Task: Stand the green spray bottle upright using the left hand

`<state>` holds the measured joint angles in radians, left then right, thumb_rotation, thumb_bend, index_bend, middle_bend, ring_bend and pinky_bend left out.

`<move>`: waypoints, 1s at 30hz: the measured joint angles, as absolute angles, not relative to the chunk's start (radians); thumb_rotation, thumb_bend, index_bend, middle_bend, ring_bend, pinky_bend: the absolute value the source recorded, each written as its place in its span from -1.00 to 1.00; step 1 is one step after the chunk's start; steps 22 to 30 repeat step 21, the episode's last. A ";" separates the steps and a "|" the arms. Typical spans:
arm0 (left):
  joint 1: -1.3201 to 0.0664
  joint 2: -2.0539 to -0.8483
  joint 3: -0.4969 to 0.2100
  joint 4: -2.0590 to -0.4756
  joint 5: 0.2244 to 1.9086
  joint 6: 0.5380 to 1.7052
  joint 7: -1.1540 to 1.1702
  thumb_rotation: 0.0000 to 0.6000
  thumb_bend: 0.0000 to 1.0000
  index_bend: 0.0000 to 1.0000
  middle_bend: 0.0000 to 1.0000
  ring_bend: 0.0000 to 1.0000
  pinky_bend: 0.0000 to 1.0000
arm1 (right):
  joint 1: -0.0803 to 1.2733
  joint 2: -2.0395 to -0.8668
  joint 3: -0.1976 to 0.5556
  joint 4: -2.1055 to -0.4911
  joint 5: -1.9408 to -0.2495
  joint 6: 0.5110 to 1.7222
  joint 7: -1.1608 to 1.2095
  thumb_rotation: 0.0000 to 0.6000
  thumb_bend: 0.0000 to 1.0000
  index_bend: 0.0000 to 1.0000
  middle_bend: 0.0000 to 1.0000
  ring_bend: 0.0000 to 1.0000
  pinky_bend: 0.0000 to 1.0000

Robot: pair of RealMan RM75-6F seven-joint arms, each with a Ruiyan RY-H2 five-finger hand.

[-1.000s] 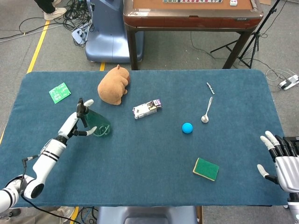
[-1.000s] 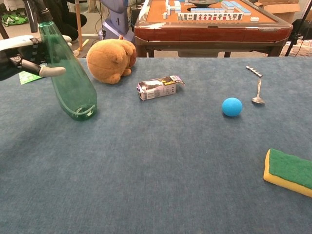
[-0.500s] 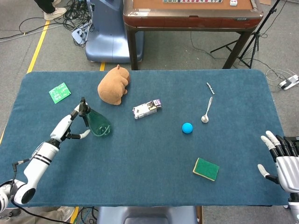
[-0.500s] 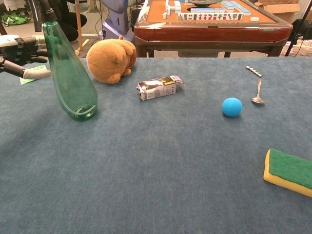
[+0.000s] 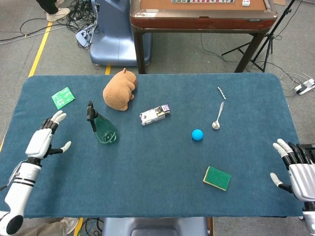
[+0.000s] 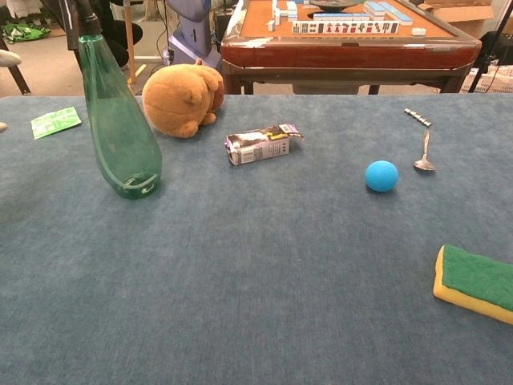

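Head view shows the green spray bottle (image 5: 101, 127) standing on its own on the blue table (image 5: 157, 187) near the plush toy (image 5: 119, 90), while the left hand (image 5: 43, 140) sits apart, fingers spread and holding nothing, so the job looks done

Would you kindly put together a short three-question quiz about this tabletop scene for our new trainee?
1. True or false: the green spray bottle stands upright on the table.
2. What is the left hand holding?
A. the bottle
B. nothing
C. the blue ball
3. Which object lies nearest the right hand?

Key:
1. True.
2. B; it is open, apart from the bottle.
3. The green sponge.
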<state>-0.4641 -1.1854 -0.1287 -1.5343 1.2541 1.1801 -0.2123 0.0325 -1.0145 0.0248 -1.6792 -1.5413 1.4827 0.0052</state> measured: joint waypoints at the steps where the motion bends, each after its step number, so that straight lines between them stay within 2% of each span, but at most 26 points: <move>1: -0.450 -1.182 -0.125 -1.547 1.251 1.207 -0.180 1.00 -0.35 -0.83 -1.00 -1.00 -1.00 | 0.034 -1.015 0.024 -1.678 -1.543 1.481 0.006 1.00 -0.45 -0.77 -0.77 -1.00 -1.00; 6: -0.363 -1.172 -0.083 -1.596 1.281 1.353 -0.025 1.00 -0.35 -0.80 -1.00 -1.00 -1.00 | 0.042 -1.021 0.021 -1.669 -1.564 1.477 0.017 1.00 -0.43 -0.71 -0.70 -0.99 -0.99; 15: -0.268 -1.154 -0.015 -1.676 1.359 1.452 0.156 1.00 -0.35 -0.80 -1.00 -1.00 -1.00 | 0.053 -1.045 0.009 -1.657 -1.579 1.460 0.018 1.00 -0.42 -0.70 -0.69 -0.99 -0.99; 21: -0.223 -1.157 0.012 -1.714 1.417 1.501 0.223 1.00 -0.35 -0.77 -1.00 -1.00 -1.00 | 0.055 -1.056 0.007 -1.647 -1.581 1.460 0.021 1.00 -0.42 -0.69 -0.68 -0.99 -0.99; 30: -0.223 -1.157 0.012 -1.714 1.417 1.501 0.223 1.00 -0.35 -0.77 -1.00 -1.00 -1.00 | 0.055 -1.056 0.007 -1.647 -1.581 1.460 0.021 1.00 -0.42 -0.69 -0.68 -0.99 -0.99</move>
